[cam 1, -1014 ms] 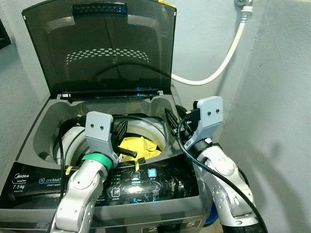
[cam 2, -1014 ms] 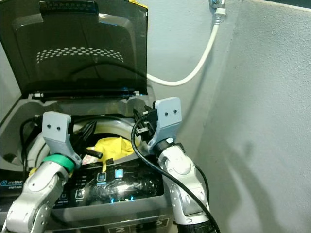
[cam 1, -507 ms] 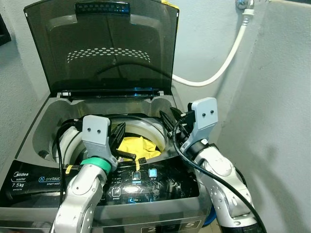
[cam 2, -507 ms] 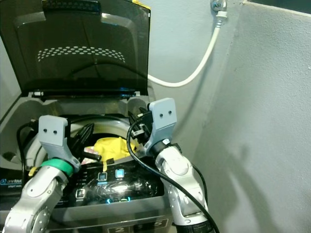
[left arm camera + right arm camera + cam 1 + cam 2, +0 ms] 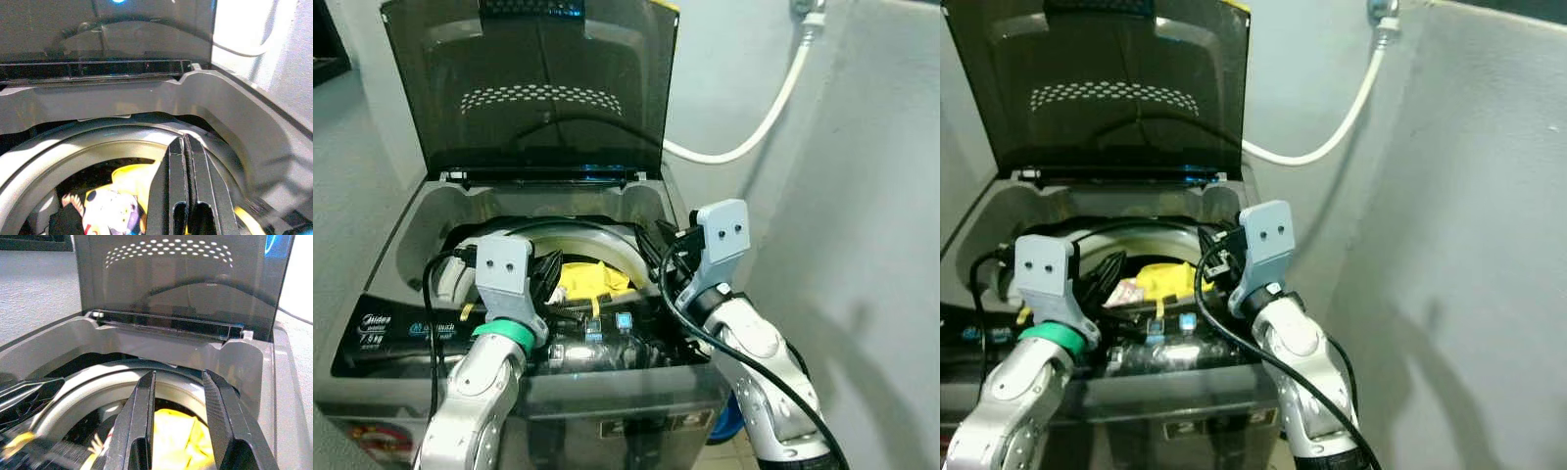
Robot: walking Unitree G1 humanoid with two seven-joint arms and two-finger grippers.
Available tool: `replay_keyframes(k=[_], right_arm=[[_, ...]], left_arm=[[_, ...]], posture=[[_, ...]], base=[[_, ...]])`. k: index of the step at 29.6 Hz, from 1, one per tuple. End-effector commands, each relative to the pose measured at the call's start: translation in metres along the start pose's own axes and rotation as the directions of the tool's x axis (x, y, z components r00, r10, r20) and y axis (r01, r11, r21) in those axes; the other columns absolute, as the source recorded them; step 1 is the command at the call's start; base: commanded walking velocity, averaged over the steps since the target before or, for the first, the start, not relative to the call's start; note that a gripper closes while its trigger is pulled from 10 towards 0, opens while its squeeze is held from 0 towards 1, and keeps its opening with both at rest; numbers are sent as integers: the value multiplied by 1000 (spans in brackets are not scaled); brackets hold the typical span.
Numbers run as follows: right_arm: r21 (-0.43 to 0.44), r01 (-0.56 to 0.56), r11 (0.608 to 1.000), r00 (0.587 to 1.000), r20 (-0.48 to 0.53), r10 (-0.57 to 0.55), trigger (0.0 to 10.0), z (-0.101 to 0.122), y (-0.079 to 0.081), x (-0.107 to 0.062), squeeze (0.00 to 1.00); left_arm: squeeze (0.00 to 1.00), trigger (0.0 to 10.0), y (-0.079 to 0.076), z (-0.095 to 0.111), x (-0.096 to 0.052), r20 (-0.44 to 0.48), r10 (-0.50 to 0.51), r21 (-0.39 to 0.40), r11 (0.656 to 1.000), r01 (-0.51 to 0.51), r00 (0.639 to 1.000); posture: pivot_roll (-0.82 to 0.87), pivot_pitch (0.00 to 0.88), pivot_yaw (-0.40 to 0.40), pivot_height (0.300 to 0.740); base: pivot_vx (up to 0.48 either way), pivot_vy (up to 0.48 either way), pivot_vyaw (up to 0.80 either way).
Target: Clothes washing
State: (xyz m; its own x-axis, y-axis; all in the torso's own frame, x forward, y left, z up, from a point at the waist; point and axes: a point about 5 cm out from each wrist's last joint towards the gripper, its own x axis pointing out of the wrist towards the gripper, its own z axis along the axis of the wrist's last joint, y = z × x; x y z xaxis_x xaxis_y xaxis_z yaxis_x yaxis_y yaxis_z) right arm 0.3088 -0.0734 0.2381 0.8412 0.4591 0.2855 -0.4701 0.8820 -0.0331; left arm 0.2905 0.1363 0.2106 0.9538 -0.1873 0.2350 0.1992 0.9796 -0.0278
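A grey top-load washing machine (image 5: 421,211) stands before me with its dark lid (image 5: 538,88) raised upright. A yellow garment (image 5: 587,277) lies in the drum, with a printed patterned piece (image 5: 105,215) beside it. My left gripper (image 5: 548,269) hovers over the front left of the drum opening, its fingers (image 5: 176,186) pressed together and shut on nothing. My right gripper (image 5: 656,245) is held above the drum's right rim; its fingers (image 5: 142,411) stand apart and open, with the yellow garment (image 5: 171,431) below them.
The control panel (image 5: 411,328) with lit blue icons runs along the machine's front edge. A white hose (image 5: 764,108) curves down the back wall to the machine. A grey wall (image 5: 871,245) stands close on the right. Black cables loop around both arms.
The whole picture has shifted as the camera drew back, so the machine looks higher and smaller. Both grippers stay over the drum opening, the left still shut and the right still open.
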Motion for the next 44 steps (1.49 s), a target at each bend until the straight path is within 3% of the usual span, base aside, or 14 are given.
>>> replay_keyframes(k=[1,38,43,44], right_arm=[[0,0,1000,1000,-15,0,10000,-2,0,-1,0],[-9,-23,1000,999,-25,23,10000,-2,3,0,0],[-30,-21,999,1000,-20,20,10000,-1,3,0,0],[-81,-13,997,1000,-22,11,10000,-1,2,1,0]], left_arm=[[0,10000,-1,0,-2,-3,-7,0,1000,7,1000],[0,10000,5,0,-6,-4,17,-9,1000,-18,1000],[0,10000,5,0,-7,-2,17,-4,1000,-17,1000],[0,10000,5,0,-7,-2,17,-1,1000,-17,1000]], posture=[[-1,8,24,740],[9,11,10,740],[8,9,9,740],[4,7,14,740]], base=[[0,0,0],[0,0,0],[0,0,0],[0,0,550]])
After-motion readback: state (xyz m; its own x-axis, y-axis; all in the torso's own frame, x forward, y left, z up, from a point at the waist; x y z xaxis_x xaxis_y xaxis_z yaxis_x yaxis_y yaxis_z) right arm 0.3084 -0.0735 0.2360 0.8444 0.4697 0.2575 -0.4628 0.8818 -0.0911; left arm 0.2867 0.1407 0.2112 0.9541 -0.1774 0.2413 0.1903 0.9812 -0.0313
